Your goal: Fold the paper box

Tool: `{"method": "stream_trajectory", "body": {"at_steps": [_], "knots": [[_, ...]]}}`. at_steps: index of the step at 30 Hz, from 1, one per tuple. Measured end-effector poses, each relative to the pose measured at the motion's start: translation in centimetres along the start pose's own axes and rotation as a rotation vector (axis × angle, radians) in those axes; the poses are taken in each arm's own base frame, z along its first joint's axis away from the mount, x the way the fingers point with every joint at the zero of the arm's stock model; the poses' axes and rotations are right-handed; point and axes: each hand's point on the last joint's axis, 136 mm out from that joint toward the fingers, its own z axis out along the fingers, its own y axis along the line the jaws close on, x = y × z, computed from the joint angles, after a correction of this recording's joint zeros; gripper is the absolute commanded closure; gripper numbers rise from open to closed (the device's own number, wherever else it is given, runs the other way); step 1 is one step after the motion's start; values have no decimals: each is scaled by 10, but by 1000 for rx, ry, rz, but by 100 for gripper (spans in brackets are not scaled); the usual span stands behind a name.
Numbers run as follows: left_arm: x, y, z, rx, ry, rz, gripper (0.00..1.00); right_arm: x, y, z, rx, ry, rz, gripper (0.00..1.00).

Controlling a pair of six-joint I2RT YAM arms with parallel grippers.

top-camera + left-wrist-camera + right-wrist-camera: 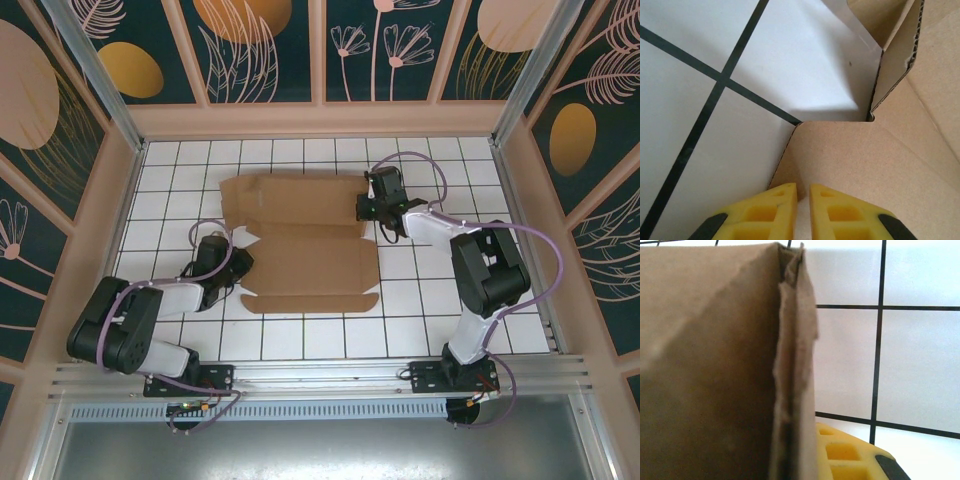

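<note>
Brown corrugated cardboard, the paper box (300,250), lies opened out flat in the middle of the white tiled table (440,300) in your overhead view. Its flaps spread toward the top of the frame and one long edge faces the arm bases at the bottom.

Your left gripper (228,265) sits at the sheet's left edge, about halfway down the frame, touching or just beside a side flap. From the left wrist camera you see the left gripper (803,187) at the bottom of the frame. Its yellow fingers (780,205) are drawn nearly together, with only a thin slit between them. They rest over a rounded flap of the cardboard (865,165) that runs up the frame to a notch, with a raised flap at the upper right. Whether the fingers pinch the flap you cannot tell.

Your right gripper (368,208) is at the sheet's right edge, in the upper half of the overhead frame. In the right wrist view the cardboard (705,365) stands edge-on across the left half of the frame. One yellow finger (850,452) is pressed against it at the lower right, the other is hidden behind the sheet, and the jaws are clamped on that edge.
</note>
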Motion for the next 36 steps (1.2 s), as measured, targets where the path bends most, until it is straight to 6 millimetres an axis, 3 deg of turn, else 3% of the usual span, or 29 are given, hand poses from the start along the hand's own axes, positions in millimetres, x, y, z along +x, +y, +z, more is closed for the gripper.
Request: {"method": "stream_trajectory", "body": {"at_steps": [4,10,13,16,21,23,28,36], "knots": [[-26,-27,-27,31,-78,56,80,1,-2,0,7,6,8,100],[-120,-86,-88,67,-352,131,77,2,-4,0,8,14,16,100],[-153,-95,-101,25,-434,137,77,3,-4,0,8,14,16,100],[-170,-80,-91,-51,-444,117,78,3,-3,0,6,14,15,100],[-169,-32,-52,-187,-350,62,80,3,-3,0,6,14,15,100],[-163,-26,-41,-194,-306,55,80,3,-3,0,5,14,15,100],[-149,-33,-25,-135,-217,69,78,4,-1,-1,-1,17,11,100],[-145,-66,-14,22,-147,152,75,6,5,-1,-26,26,1,100]]}}
